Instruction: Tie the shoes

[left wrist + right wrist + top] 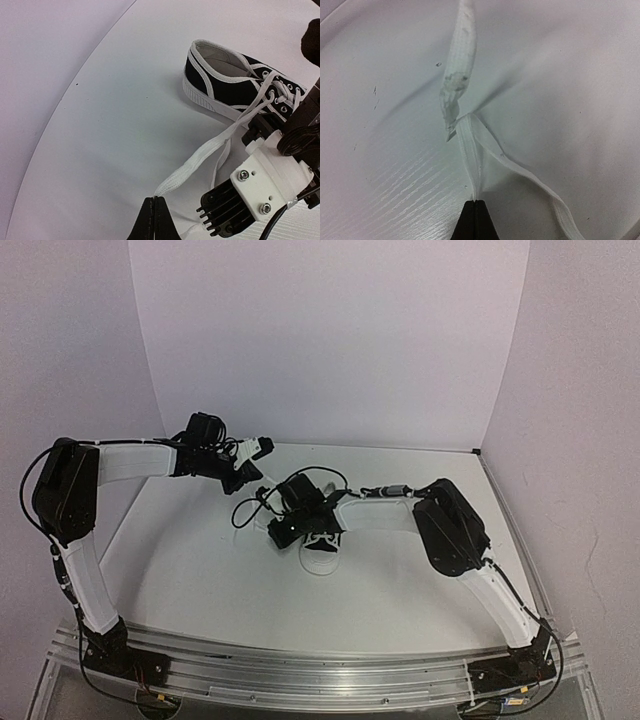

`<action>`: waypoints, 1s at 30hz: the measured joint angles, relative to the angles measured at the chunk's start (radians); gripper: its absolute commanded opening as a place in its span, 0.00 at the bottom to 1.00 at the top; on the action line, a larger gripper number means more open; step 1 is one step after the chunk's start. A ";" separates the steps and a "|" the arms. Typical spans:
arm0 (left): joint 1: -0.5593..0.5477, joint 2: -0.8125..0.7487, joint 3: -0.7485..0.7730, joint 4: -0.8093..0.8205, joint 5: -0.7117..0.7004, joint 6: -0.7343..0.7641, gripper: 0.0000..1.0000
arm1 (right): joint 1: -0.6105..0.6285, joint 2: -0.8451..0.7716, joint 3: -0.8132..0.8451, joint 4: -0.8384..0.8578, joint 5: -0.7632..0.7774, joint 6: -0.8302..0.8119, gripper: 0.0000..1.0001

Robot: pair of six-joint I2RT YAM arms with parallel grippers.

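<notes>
A small black canvas shoe (235, 82) with white sole and toe cap lies on the white table, partly under the right arm's wrist in the top view (322, 550). One long white lace (210, 150) runs taut from its eyelets to my left gripper (155, 197), which is shut on the lace's end. My right gripper (476, 201) is shut on a folded part of the other white lace (470, 150), just above the table. A twisted, slightly soiled stretch of lace (459, 65) runs away beyond the fold. From above, the left gripper (243, 476) is behind and left of the shoe, the right gripper (284, 531) at its left side.
The right arm's wrist housing (262, 182) with its black ribbed body stands close to the left gripper, between it and the shoe. A black cable (245, 510) loops above the table left of the shoe. White walls close in the table at the back and sides.
</notes>
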 measured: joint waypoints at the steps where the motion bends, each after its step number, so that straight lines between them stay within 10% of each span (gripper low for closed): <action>1: 0.000 0.000 0.000 0.000 0.000 0.000 0.00 | 0.000 -0.002 -0.003 0.003 -0.002 0.003 0.00; 30: -0.089 0.000 -0.111 -0.261 0.234 0.206 0.10 | -0.165 -0.594 -0.606 -0.063 -0.575 0.230 0.00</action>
